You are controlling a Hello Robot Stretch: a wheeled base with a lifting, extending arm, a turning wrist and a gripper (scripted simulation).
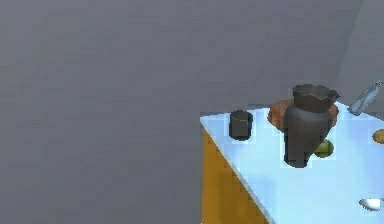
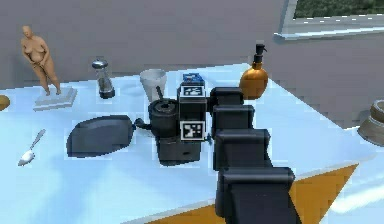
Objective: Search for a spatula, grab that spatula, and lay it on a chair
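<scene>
My arm reaches out over a pale blue countertop in the arm side view. Its two white marker squares stand at its far end, with the gripper just left of them. A dark flat pan lies on the counter to the left of the gripper, and I cannot tell whether the gripper holds anything. A pale utensil with a rounded head lies at the counter's left. The same pale utensil's tip shows at the forward view's right edge.
On the counter stand a figurine, a grinder, a white cup and an orange pump bottle. The forward view has a dark vase, a dark mug, an orange bowl and grey wall at left.
</scene>
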